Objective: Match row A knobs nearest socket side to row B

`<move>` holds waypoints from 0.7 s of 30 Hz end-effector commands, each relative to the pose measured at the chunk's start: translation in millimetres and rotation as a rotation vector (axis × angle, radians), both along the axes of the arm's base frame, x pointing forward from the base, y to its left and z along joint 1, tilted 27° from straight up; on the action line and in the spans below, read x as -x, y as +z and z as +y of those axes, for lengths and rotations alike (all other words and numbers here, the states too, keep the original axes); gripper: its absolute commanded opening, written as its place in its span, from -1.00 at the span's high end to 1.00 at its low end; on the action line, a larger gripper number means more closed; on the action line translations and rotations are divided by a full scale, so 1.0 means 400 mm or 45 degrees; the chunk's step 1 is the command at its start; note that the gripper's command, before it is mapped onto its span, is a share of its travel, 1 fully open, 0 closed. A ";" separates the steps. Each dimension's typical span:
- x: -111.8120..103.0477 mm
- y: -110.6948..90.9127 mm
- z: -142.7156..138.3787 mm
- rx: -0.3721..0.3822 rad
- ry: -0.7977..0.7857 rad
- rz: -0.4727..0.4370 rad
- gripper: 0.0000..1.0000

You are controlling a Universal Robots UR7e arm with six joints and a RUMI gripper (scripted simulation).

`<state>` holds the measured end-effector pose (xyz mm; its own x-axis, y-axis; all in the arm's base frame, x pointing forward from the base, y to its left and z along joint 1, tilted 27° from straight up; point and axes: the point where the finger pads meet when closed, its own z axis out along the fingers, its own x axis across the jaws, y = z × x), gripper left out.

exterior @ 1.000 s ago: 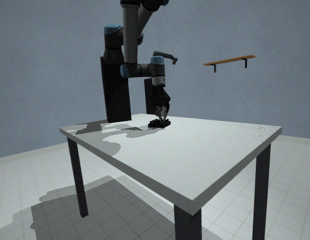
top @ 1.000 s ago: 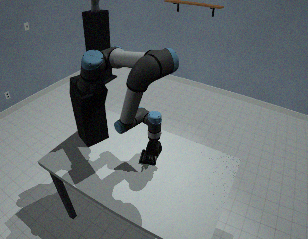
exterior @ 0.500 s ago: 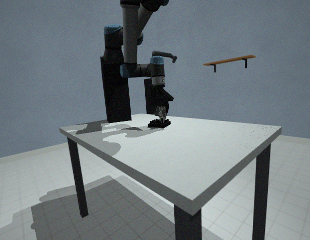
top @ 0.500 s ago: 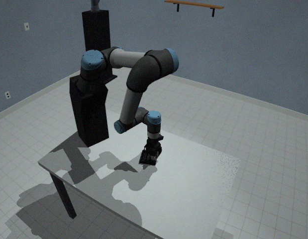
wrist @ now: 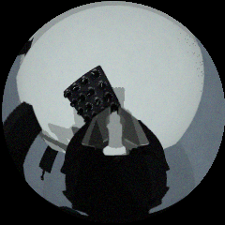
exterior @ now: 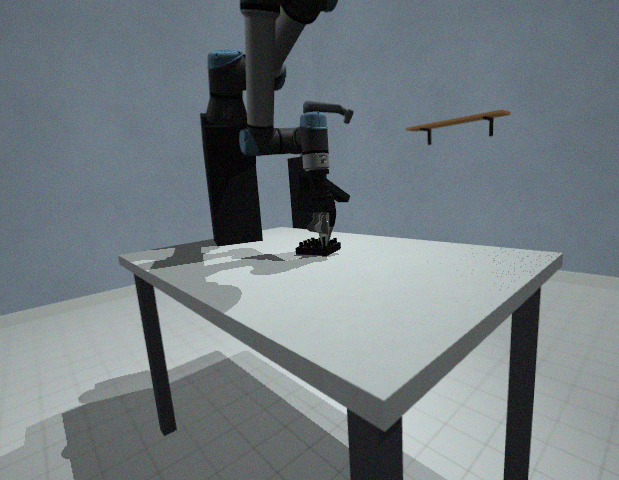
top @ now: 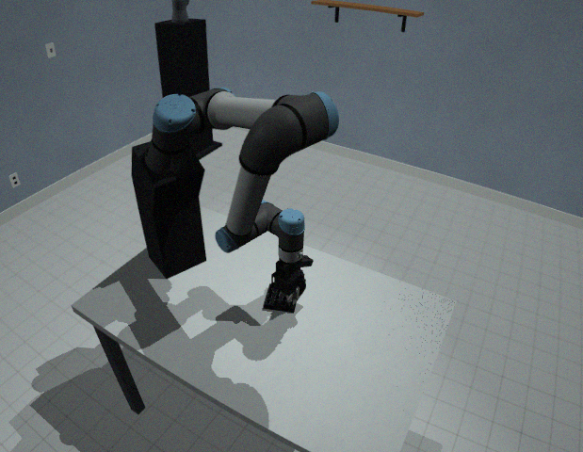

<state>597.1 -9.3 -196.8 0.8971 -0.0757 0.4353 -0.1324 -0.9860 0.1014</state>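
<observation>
The black knob box (top: 271, 302) (exterior: 312, 251) (wrist: 94, 84) lies on the white table, with rows of small black knobs on top. In the wrist view it appears turned at an angle, with one corner at my fingertips. My gripper (top: 289, 303) (exterior: 325, 243) (wrist: 113, 106) points down over that corner, its fingers nearly together. It is shut on the corner knob, which the fingertips largely hide. The socket, row letters and marks are too dark and small to read, so I cannot tell which row this knob is in or where any knob points.
The white table (top: 340, 369) (exterior: 381, 310) extends around the box, with arm shadows to its left in the top and exterior views. My arm's black pedestal (top: 171, 218) (exterior: 231, 196) stands at the back left. A second black pedestal (top: 182, 58) stands behind it. A wooden shelf (top: 369, 8) (exterior: 456, 121) is on the wall.
</observation>
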 end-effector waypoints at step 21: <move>-0.001 0.002 0.000 -0.020 -0.046 -0.009 0.92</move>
